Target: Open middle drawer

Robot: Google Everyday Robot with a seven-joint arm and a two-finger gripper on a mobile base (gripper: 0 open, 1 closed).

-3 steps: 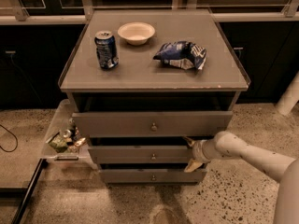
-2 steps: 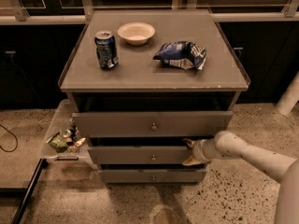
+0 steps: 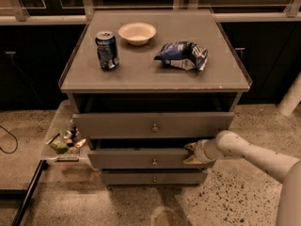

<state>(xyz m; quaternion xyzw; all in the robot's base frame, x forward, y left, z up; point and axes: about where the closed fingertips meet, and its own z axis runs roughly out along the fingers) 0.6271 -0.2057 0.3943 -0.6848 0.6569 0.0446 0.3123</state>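
The desk point(image 3: 155, 76) has a flat grey top and three drawers in its front. The middle drawer point(image 3: 136, 158) sits below the front edge, between the top drawer point(image 3: 117, 125) and the bottom drawer point(image 3: 127, 178). It has a small round knob point(image 3: 154, 162) at its centre. Its front stands a little forward of the bottom drawer, and a dark gap shows above it. The top drawer is also out a little, with a dark opening between it and the desk's front edge.

The gripper point(image 3: 190, 153) is at the right end of the middle drawer, under the front right corner of the desk, touching the drawer's upper right edge. Whether it is clenched on that edge or only resting against it, I cannot tell. The pale arm point(image 3: 254, 152) runs from it toward the right and down.

On the top, a can point(image 3: 107, 50) stands upright near the left edge. A bowl point(image 3: 137, 33) sits behind it, nearer the back edge and apart from the can. A crumpled bag point(image 3: 182, 55) lies toward the right edge, about midway between front and back.

Beside the desk's front left corner, low down, a clear tray point(image 3: 57, 121) holds a few small items. A dark cable point(image 3: 7, 142) lies on the speckled floor point(image 3: 235, 197) farther left.
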